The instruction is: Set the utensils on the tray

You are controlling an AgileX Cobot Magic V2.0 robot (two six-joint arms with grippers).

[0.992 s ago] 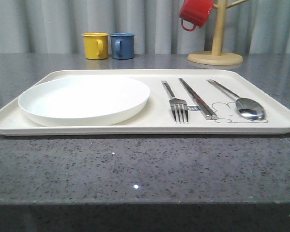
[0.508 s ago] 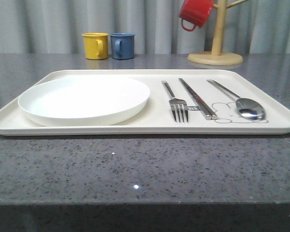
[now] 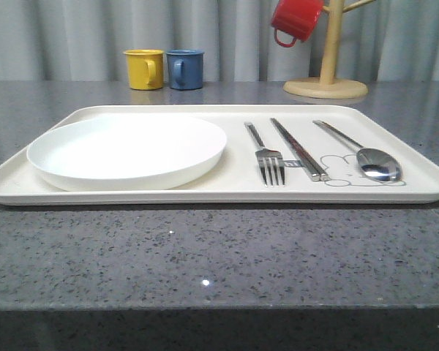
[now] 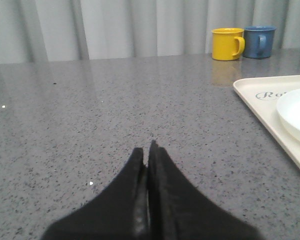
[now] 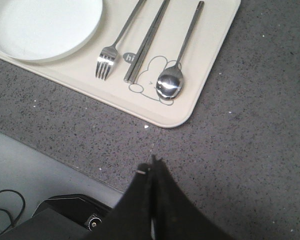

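The cream tray (image 3: 205, 191) lies across the grey table. On its right half rest a silver fork (image 3: 267, 155), a pair of chopsticks (image 3: 298, 148) and a spoon (image 3: 366, 155), side by side over the rabbit drawing. From the right wrist view the fork (image 5: 115, 45), chopsticks (image 5: 147, 42) and spoon (image 5: 177, 60) lie on the tray (image 5: 210, 60). My right gripper (image 5: 151, 167) is shut and empty, above the table's front edge, short of the tray's corner. My left gripper (image 4: 147, 152) is shut and empty over bare table, left of the tray (image 4: 260, 107).
A round white plate (image 3: 128, 152) fills the tray's left half. A yellow mug (image 3: 145, 69) and a blue mug (image 3: 184, 69) stand at the back. A wooden mug tree (image 3: 328, 66) with a red mug (image 3: 296, 20) stands back right.
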